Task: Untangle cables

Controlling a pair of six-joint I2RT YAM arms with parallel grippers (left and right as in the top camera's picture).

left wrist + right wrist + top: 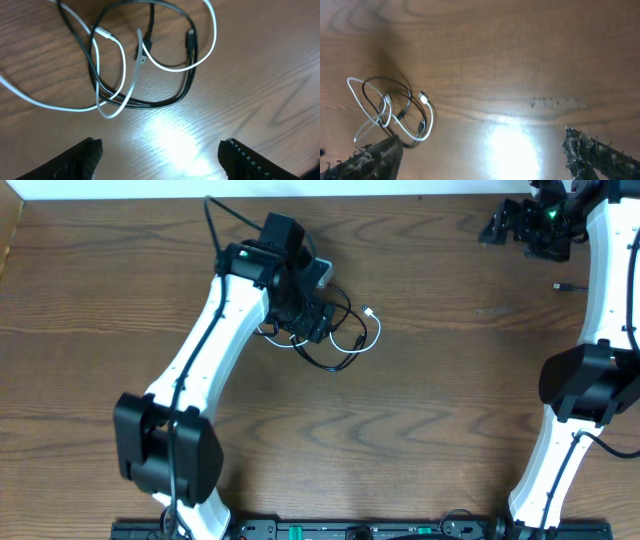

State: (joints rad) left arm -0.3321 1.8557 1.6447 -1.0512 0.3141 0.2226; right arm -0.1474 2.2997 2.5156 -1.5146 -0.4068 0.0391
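Overhead: cables tangled by left arm, at 12 o'clock of its spread, empty left fingers; right fingers released, well apart

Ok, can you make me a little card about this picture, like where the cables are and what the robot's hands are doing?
Cables: black cable and white cable, looped through each other in one tangle
Where: near the middle of the wooden table
Left gripper: open, right by the tangle, holding nothing
Right gripper: open, far from the tangle, holding nothing
Untangled: not yet
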